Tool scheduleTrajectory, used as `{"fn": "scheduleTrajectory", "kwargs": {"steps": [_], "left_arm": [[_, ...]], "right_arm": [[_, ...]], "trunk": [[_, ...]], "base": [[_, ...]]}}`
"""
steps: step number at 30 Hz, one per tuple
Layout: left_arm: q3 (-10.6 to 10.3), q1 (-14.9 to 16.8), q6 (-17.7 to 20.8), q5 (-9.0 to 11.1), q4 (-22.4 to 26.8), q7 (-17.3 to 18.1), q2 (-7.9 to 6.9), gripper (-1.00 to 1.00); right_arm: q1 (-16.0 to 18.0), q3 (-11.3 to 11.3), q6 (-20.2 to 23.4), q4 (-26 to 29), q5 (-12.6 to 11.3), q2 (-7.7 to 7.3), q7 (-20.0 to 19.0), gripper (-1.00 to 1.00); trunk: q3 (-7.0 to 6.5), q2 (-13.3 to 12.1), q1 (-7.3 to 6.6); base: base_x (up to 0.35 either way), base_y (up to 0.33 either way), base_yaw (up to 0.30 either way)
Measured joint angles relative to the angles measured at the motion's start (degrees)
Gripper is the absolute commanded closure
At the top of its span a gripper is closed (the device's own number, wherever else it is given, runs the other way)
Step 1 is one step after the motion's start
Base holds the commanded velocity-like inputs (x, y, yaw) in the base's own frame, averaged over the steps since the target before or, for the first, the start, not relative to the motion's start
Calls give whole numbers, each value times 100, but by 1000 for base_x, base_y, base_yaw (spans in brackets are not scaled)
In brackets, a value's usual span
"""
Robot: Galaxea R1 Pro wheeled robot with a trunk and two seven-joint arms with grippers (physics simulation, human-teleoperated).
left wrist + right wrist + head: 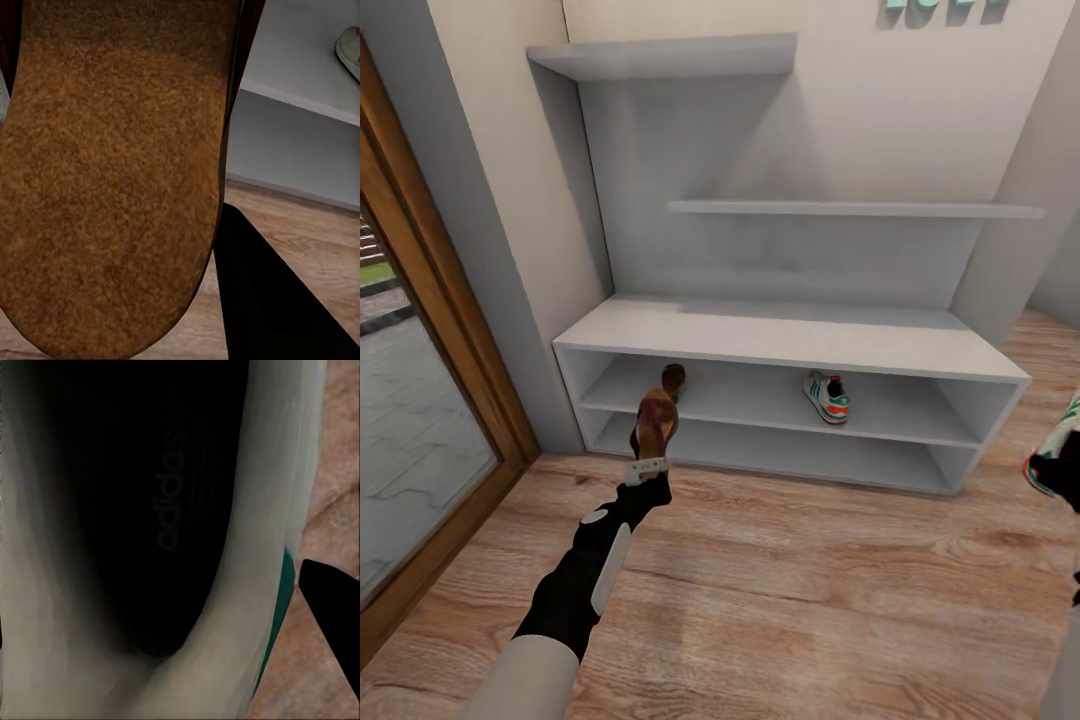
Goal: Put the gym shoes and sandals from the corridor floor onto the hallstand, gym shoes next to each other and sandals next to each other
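The pale hallstand [790,335] stands against the wall. On its upper low shelf lie one brown sandal [673,380] at the left and one white gym shoe [827,396] with green stripes at the right. My left gripper [650,462] is shut on the second sandal [655,424], held upright just in front of the shelves; its rough brown sole [112,180] is close to the left wrist camera. At the right edge my right gripper [1050,472] is shut on the second gym shoe [1066,430], whose dark inside [127,510] faces the right wrist camera.
A wood-framed glass door [420,400] runs along the left side. The wood-plank corridor floor [810,590] stretches in front of the hallstand. Two stepped wall shelves [840,209] hang above the bench top. A wall corner closes in at the right.
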State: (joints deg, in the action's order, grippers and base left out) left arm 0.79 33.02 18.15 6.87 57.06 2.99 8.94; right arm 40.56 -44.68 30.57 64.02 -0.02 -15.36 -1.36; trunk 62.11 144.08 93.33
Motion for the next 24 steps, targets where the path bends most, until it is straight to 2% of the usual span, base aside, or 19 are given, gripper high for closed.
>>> {"fn": "scheduleTrajectory", "kwargs": {"steps": [2, 4, 5, 7, 8, 10, 12, 13, 14, 15, 17, 18, 20, 22, 24], "left_arm": [[-4, 0, 1, 1, -19, -3, 0, 100], [-8, 0, 3, -3, -93, -9, 2, 100], [-18, 0, 3, -4, -143, -13, 3, 100], [-50, 0, 2, -8, -229, -16, 8, 100], [-61, 1, 0, -10, -244, -16, 9, 100], [-142, 0, -4, -11, -275, -27, 9, 100], [-259, -1, -21, -19, -288, -70, 10, 100], [-289, 0, -29, -24, -291, -87, 10, 100], [-337, 0, -42, -26, -293, -131, 10, 100], [-357, 1, -53, -29, -295, -164, 11, 100], [-395, 1, -82, -40, -297, -410, 11, 100], [-400, 1, -92, -35, -299, -500, 12, 100], [-405, 1, -150, -39, -299, -912, 22, 100], [-414, 1, -221, -24, -310, -1160, 31, 100], [-437, 0, -287, -7, -380, -1289, 36, 100]], "right_arm": [[-1, -148, 4, -30, -40, -286, -5, 100], [-6, -270, 6, -89, -33, -708, -5, 100], [-10, -313, 7, -133, -50, -869, -6, 100], [-14, -456, 8, -229, -38, -1165, -6, 100], [-15, -511, 7, -257, -57, -1250, -5, 100], [-15, -830, 9, -400, 1, -1594, 0, 100], [-17, -1262, 9, -634, 13, -1981, 1, 100], [-18, -1377, 8, -706, -26, -2090, 1, 100], [-17, -1562, 9, -846, 3, -2282, 2, 100], [-19, -1644, 8, -921, -30, -2384, 1, 100], [-18, -1828, 9, -1202, -16, -2701, 1, 100], [-20, -1853, 8, -1271, -37, -2776, 1, 100], [-19, -1919, 9, -1500, -21, -3057, 1, 100], [-19, -1940, 9, -1637, -26, -3248, 1, 100], [-21, -1951, 9, -1722, -32, -3359, 0, 100]], "trunk": [[0, 0, 0], [0, 0, 0], [0, 0, 0], [0, 0, 0], [0, 0, 0], [0, 0, 0], [0, 0, 0], [0, 0, 0], [0, 0, 0], [0, 0, 0], [0, 0, 0], [0, 0, 0], [0, 0, 0], [0, 0, 0], [0, -1, 0]], "base": [[0, 0, 0], [0, 0, 0], [0, 0, 0], [0, 0, 0], [0, 0, 0], [0, 0, 0], [0, 0, 0], [0, 0, 0], [0, 0, 0], [0, 0, 0], [0, 0, 0], [0, 0, 0], [0, 0, 0], [0, 0, 0], [0, 0, 0]]}}
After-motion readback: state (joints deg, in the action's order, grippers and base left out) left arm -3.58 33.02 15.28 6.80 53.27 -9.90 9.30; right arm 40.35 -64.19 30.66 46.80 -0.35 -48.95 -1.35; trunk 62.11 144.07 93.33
